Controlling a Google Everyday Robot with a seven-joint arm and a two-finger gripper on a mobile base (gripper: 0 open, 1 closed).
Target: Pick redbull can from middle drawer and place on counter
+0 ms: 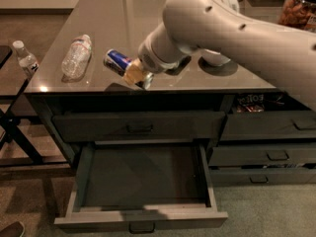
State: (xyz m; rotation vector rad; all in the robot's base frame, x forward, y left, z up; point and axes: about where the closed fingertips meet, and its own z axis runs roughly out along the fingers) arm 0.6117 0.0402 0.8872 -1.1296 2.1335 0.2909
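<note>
Camera view: hand (133, 73) around slim can (115, 60)

Counter (148, 14), bottle (76, 56) lying on it, tool (136, 74) holding redbull can (116, 61) above

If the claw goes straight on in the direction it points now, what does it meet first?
Probably the counter top, below the claw, which holds the redbull can over it; height is unclear.

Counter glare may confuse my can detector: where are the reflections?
Camera view: the counter mirrors pale light at its far end, with a bright spot at its front-left corner; the can, held by the gripper over the front edge, is not washed out.
</note>
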